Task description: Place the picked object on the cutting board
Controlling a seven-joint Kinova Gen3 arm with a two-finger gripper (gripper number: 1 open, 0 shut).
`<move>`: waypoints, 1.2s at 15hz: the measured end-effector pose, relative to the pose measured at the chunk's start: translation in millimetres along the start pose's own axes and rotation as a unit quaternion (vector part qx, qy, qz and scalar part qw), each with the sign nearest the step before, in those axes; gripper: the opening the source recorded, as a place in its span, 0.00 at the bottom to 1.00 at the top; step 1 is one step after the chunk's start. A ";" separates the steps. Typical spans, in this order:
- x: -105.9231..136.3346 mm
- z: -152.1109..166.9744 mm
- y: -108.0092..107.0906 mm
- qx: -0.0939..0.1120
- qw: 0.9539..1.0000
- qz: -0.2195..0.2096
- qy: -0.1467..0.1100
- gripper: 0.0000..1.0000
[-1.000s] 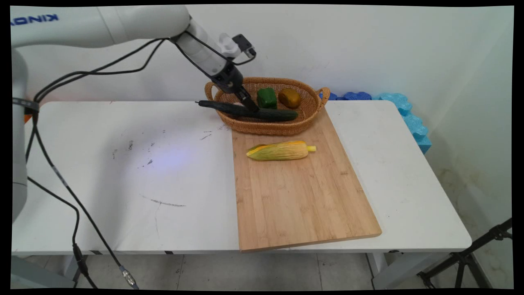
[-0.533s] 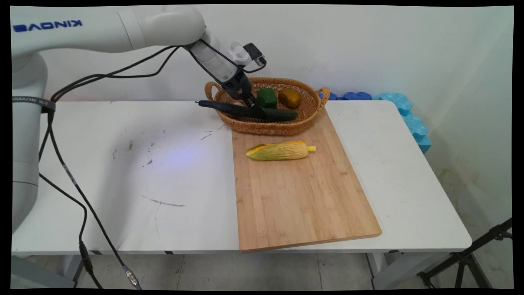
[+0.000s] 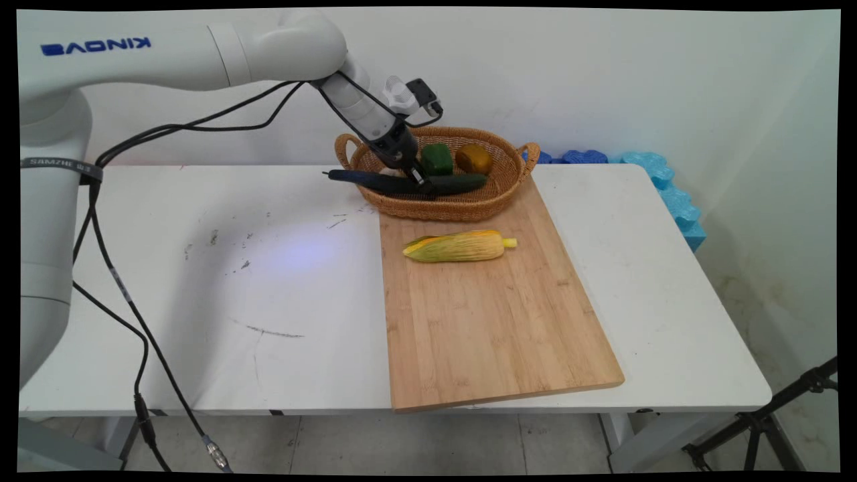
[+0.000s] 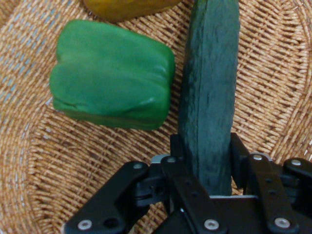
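Observation:
My gripper (image 3: 422, 185) (image 4: 204, 161) is shut on a long dark green cucumber (image 3: 408, 183) (image 4: 209, 92) inside the wicker basket (image 3: 505, 191) (image 4: 63, 161). The cucumber lies across the basket, its left end sticking out over the rim above the table. In the hand view both fingers press its sides. A green bell pepper (image 3: 436, 159) (image 4: 112, 83) sits just behind the cucumber, close beside it. A brownish-yellow fruit (image 3: 474, 159) (image 4: 124, 7) lies to the pepper's right in the basket.
The basket stands at the far end of a wooden cutting board (image 3: 489, 314). A yellow corn cob (image 3: 458, 246) lies on the board just in front of the basket. Blue foam pieces (image 3: 663, 181) line the wall at the table's back right.
The gripper has moved right, deeper into the basket, and closed on the cucumber; the cucumber's right end has shifted a little. Pepper, fruit and corn have stayed put.

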 end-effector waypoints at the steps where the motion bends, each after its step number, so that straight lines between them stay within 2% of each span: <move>1: 1.2 -0.3 1.0 0.000 1.000 0.004 0.000 0.00; 7: 8.2 -17.1 5.2 -0.002 1.000 0.020 0.013 0.00; 14: 9.3 -70.3 16.9 -0.002 0.999 0.022 0.041 0.00; 18: 4.3 -98.7 33.5 -0.016 0.998 0.010 0.054 0.00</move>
